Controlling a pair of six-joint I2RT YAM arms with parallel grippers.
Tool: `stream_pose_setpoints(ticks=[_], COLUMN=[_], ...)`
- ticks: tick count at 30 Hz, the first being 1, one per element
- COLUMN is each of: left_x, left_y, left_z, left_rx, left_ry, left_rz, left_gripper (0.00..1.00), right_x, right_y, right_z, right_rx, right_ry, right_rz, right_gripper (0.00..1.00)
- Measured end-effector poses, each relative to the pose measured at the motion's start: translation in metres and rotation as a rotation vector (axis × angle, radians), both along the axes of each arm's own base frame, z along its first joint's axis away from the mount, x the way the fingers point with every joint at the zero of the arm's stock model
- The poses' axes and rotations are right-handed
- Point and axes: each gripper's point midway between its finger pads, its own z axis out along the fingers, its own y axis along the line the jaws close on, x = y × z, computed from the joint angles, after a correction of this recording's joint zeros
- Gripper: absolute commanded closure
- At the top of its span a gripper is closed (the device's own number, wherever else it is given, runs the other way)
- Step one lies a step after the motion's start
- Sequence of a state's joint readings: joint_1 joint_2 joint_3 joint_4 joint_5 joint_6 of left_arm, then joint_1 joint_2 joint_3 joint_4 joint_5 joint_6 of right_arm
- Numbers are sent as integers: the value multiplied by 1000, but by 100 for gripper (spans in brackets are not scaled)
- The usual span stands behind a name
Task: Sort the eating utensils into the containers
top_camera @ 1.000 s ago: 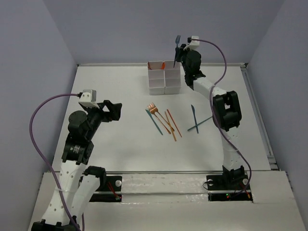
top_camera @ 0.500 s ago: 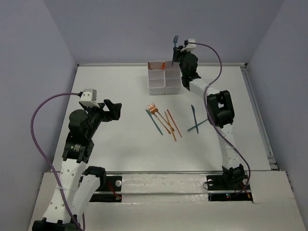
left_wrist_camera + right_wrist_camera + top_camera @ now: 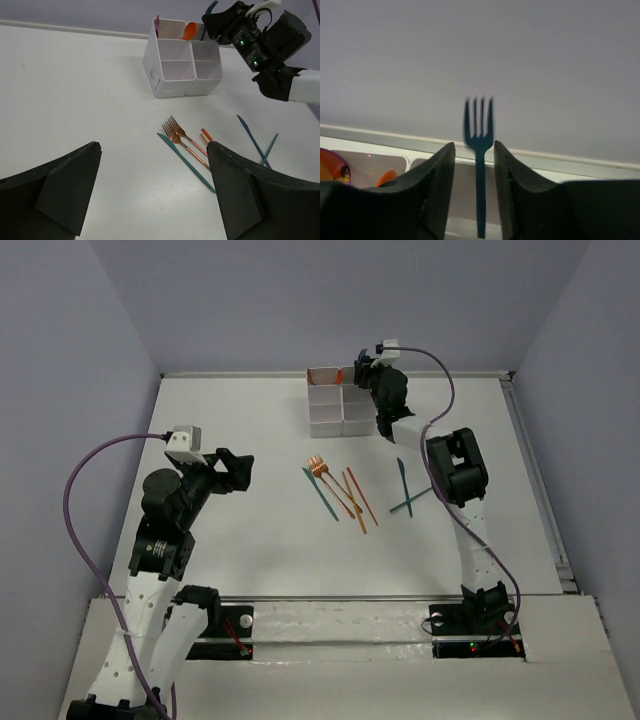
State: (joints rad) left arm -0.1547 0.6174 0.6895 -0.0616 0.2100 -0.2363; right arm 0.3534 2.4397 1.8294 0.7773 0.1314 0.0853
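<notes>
White table (image 3: 250,540), boxes (image 3: 327,423) at twelve o'clock: right gripper (image 3: 473,145) clamps fork (image 3: 479,131) upright, tines up, above the back-right box; left gripper (image 3: 240,470) gapes, far off.

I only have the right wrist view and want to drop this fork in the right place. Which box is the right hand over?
Observer: From above, the right hand holds the teal fork over what looks like the far right corner of the containers.
Operator: What remains unsorted?
Observer: Two copper forks, orange sticks and three teal knives lie loose on the table.
Operator: Is the left arm in my way?
Observer: No. The left hand is open and hangs well to the left of those.
</notes>
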Motion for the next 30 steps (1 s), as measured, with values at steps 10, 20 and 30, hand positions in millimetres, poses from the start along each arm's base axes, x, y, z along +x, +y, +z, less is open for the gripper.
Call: stream_pose_setpoints(ticks=[10, 20, 30], left_x=[-5, -6, -6], left_y=[1, 3, 2], left_z=[8, 11, 12], left_rx=[-5, -7, -10], left_ry=[-30, -40, -43], left_rz=[0, 5, -4], left_gripper=[1, 1, 1], right_x=[-52, -146, -255], right_y=[-6, 31, 83], right_z=[62, 110, -48], right_rx=[12, 64, -161], right_ry=[2, 140, 666], right_rz=[44, 213, 389], right_gripper=[47, 88, 64])
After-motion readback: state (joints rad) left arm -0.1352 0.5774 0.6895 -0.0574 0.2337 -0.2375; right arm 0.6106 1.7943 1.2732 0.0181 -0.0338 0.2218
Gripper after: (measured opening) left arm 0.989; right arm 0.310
